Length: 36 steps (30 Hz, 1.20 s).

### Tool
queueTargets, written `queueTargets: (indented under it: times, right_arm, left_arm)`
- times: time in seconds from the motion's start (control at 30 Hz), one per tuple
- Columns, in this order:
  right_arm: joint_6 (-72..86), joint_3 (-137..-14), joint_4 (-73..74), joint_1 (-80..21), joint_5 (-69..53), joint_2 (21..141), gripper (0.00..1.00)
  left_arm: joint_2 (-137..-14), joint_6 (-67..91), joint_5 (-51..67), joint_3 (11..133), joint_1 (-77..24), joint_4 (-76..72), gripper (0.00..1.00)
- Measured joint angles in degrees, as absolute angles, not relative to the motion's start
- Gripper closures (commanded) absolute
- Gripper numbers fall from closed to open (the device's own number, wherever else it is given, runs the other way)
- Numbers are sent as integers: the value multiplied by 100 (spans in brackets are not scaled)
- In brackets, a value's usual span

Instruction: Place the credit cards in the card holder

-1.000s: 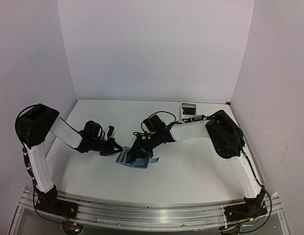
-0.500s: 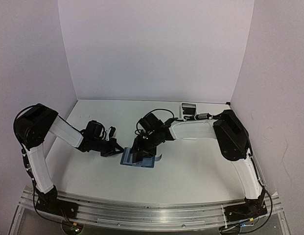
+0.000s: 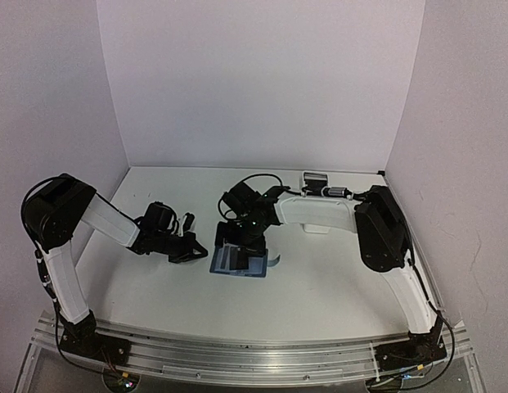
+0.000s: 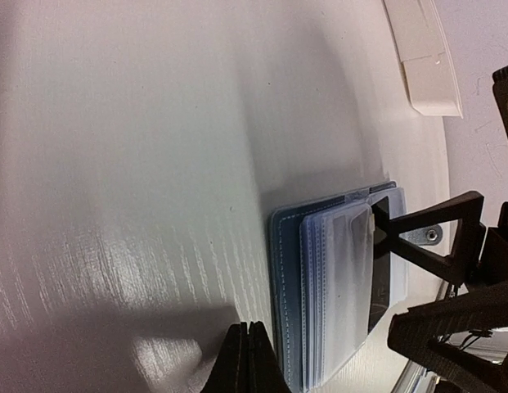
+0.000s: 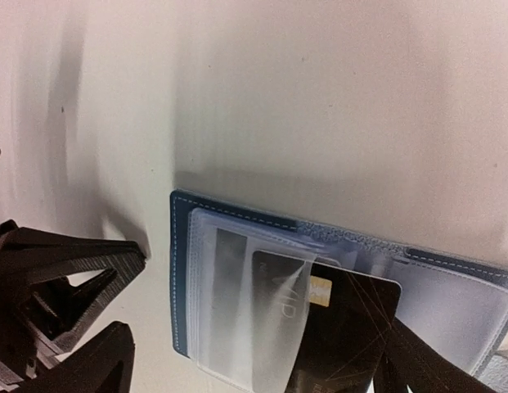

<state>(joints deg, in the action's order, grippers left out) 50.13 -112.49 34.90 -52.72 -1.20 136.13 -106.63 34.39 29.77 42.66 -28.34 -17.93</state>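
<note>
The dark-blue card holder lies open and flat on the white table, its clear sleeves fanned upward. A black credit card with a gold chip sits partly inside one sleeve, its right half sticking out. It also shows as a dark strip in the left wrist view, credit card. My right gripper hovers over the holder, open, fingers either side of the card without touching it. My left gripper is shut, empty, its tip beside the holder's left edge.
A long white tray lies toward the back right of the table. The holder's snap tab pokes out on its right side. The right arm's fingers stand close to my left gripper across the holder.
The right gripper has opened and let go of the black card, leaving it in the sleeve. The holder has settled flat and shifted slightly right. The left gripper stays shut.
</note>
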Motion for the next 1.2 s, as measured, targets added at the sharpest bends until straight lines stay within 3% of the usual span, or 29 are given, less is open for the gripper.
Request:
queueTargets:
  times: [0.23, 0.37, 0.5, 0.6, 0.77, 0.83, 0.9, 0.93, 0.97, 1.2]
  right_arm:
    - [4672, -11702, 4269, -5334, 673, 13795, 2]
    - [4586, -11821, 4397, -5364, 909, 13847, 8]
    - [4731, -11662, 4406, -5398, 1005, 13804, 22]
    - [4968, -11224, 4214, -5406, 993, 13607, 44]
    - [5146, -10890, 4213, -5406, 1039, 13360, 45]
    - [5131, -10912, 4206, -5406, 1073, 13355, 51]
    - [5153, -10914, 4204, -5406, 1091, 13337, 86]
    - [5141, -10895, 4195, -5406, 1104, 13310, 96]
    - [5176, -10844, 4173, -5406, 1124, 13268, 100]
    - [5286, -10555, 4160, -5405, 1184, 13107, 100]
  left_arm:
    - [-10642, 3443, 2948, 4259, -2858, -1782, 100]
    - [-10605, 3451, 2925, 4216, -2895, -1788, 100]
    - [-10568, 3464, 2915, 4158, -2973, -1803, 100]
    - [-10545, 3504, 2872, 4117, -3051, -1840, 100]
    - [-10479, 3618, 2823, 3990, -3122, -1946, 100]
    - [-10475, 3648, 2820, 3959, -3132, -1989, 100]
    - [-10475, 3659, 2806, 3957, -3149, -2002, 100]
    - [-10475, 3665, 2792, 3957, -3162, -2007, 100]
    - [-10475, 3674, 2782, 3957, -3171, -2011, 100]
    - [-10475, 3748, 2680, 3909, -3235, -2146, 100]
